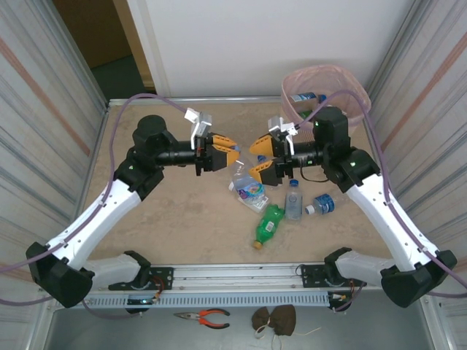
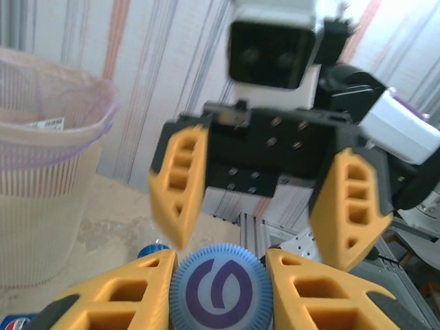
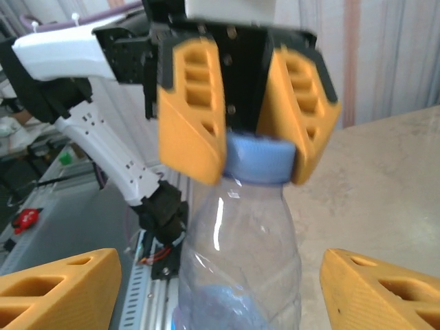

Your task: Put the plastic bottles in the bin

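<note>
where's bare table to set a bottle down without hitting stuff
Bare tabletop between the left arm and the green bottle, and along the far edge left of the bin. Crowded: the clear bottles right of centre.

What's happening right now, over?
Left gripper shut on clear bottle, at its blue cap. Right gripper open around its body. Right arm between bottle and bin.
</note>
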